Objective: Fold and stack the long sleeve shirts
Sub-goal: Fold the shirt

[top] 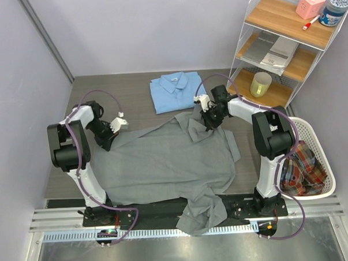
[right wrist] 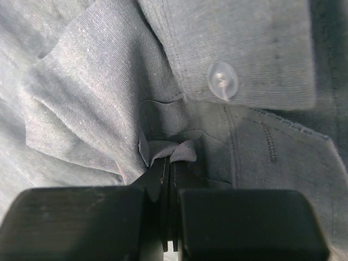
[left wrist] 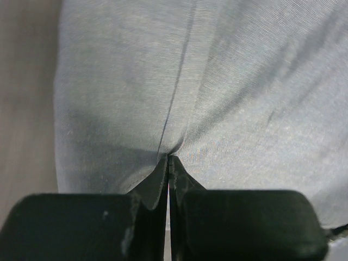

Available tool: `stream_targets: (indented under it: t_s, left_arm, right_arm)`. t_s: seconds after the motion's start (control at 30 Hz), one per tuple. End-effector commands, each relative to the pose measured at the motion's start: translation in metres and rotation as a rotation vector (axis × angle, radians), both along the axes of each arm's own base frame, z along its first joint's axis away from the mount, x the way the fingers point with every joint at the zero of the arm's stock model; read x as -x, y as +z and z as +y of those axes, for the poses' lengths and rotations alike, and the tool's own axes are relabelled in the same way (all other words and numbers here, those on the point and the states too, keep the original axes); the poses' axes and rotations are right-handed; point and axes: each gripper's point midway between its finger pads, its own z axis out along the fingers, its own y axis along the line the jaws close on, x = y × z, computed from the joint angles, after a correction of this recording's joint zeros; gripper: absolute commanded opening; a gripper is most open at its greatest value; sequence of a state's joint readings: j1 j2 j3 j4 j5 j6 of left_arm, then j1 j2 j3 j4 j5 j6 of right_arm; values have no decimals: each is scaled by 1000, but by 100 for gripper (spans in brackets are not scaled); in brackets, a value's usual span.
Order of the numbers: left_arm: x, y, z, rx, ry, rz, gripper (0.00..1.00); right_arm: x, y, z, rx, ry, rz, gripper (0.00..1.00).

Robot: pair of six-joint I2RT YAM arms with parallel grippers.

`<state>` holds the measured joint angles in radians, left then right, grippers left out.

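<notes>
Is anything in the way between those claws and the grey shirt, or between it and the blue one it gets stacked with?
Nothing visible. The left claw and right claw are both shut on the grey shirt. The folded blue shirt lies just beyond it on the table, with no object between.

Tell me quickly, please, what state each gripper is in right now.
Left gripper: closed, pinching a fold of the grey shirt.
Right gripper: closed, pinching the grey shirt near a button.
</notes>
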<state>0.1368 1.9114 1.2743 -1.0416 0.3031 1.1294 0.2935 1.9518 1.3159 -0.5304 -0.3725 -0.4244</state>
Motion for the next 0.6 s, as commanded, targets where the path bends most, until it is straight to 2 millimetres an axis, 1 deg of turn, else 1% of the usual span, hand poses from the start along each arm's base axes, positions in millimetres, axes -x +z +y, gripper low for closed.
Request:
stream_targets:
  t_s: [0.0,0.03,0.07,0.1,0.13,0.17,0.23,0.27,0.3,0.33,0.37,0.4,0.43,0.47,0.53,0.57]
  left_arm:
    - [-67,-14,36,-156,11,-175,0]
    - [-65,-11,32,-135,1,-165,0]
    - [-67,-4,27,-104,-19,-171,0]
    - [-66,4,22,-83,-30,-178,0]
    - [-65,13,11,-21,-29,-178,0]
    - [-66,20,7,7,-27,-182,0]
    - [-72,36,-6,69,-3,-205,0]
    - [-80,50,-9,90,26,-223,0]
    - [-85,57,-11,103,39,-236,0]
    - [-91,63,-12,114,57,-253,0]
    - [-104,75,-13,128,91,-288,0]
    - [-111,81,-15,133,106,-305,0]
    - [-117,86,-15,140,120,-315,0]
    - [-129,94,-14,142,127,-340,0]
    - [-136,102,-13,151,149,-351,0]
    - [-141,109,-12,154,135,-372,0]
  right_arm:
    - [-18,-8,-26,128,-57,-31,1]
    - [-20,-9,-29,137,-65,-33,1]
    - [-22,-7,-31,134,-71,-38,1]
    - [-24,1,-28,113,-71,-47,1]
    - [-26,6,-26,96,-66,-55,1]
    - [-28,18,-15,40,-46,-67,1]
    - [-30,45,-4,-35,-32,-100,1]
    - [-31,57,4,-80,-26,-110,1]
    - [-35,76,16,-147,-6,-131,1]
    - [-37,97,23,-195,-11,-150,1]
    - [-42,110,28,-228,-13,-168,1]
    - [-53,137,35,-263,-7,-223,1]
    - [-57,153,40,-301,-15,-238,1]
    - [-68,182,43,-330,-14,-297,1]
    - [-78,211,43,-372,-21,-350,1]
    - [-85,237,43,-394,-24,-404,1]
